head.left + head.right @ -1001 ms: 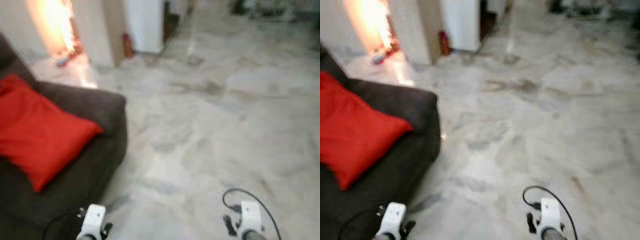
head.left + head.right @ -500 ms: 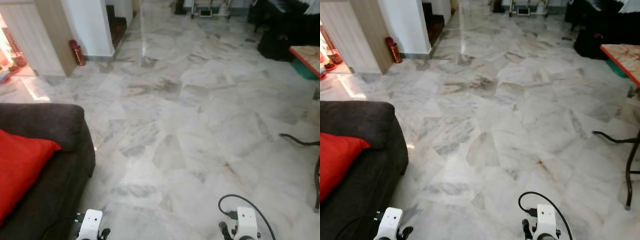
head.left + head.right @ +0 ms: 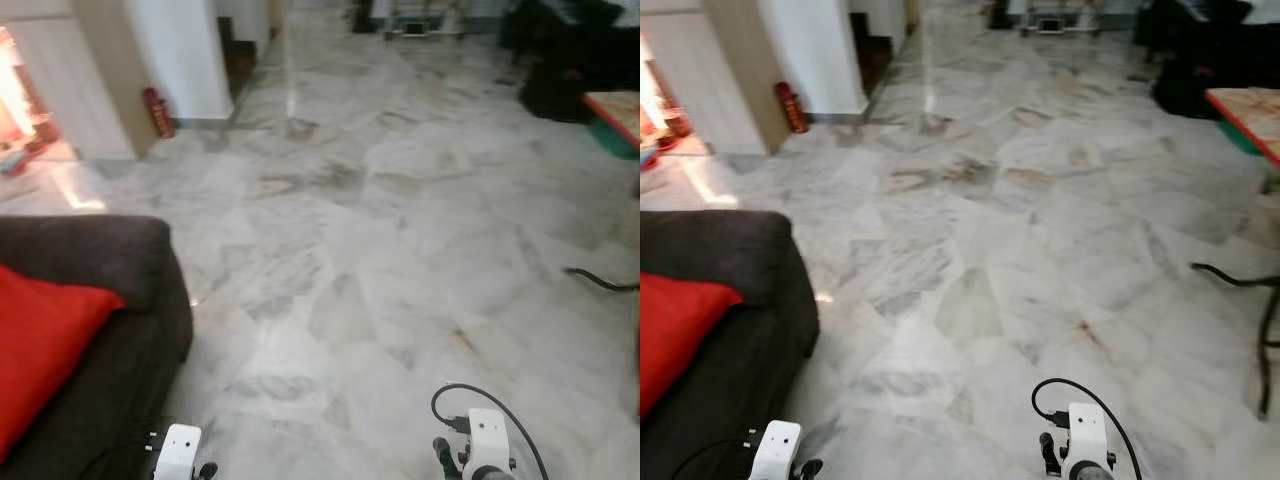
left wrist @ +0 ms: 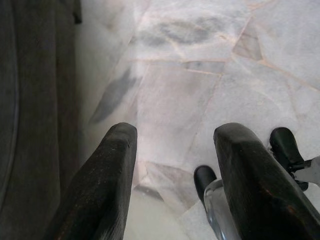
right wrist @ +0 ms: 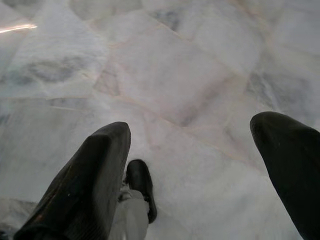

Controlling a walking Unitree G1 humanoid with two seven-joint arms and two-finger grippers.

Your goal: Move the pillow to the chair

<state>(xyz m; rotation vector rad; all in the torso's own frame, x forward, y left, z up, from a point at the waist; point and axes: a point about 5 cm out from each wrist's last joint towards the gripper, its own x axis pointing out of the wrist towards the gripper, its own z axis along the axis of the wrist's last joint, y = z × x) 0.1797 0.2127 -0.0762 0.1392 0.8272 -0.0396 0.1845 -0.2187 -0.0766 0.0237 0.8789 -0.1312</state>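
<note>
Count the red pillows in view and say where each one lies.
1. The red pillow lies on the dark sofa at the robot's left; the picture's edge cuts it off, so more may be hidden.

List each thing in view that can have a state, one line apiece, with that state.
Red fabric pillow: lying on the sofa, not gripped.
Dark grey fabric sofa: standing on the marble floor, pillow on its seat.
Left gripper: open, empty, hanging over the floor beside the sofa.
Right gripper: open, empty, hanging over the floor.
Red cylinder: upright by the white wall.
</note>
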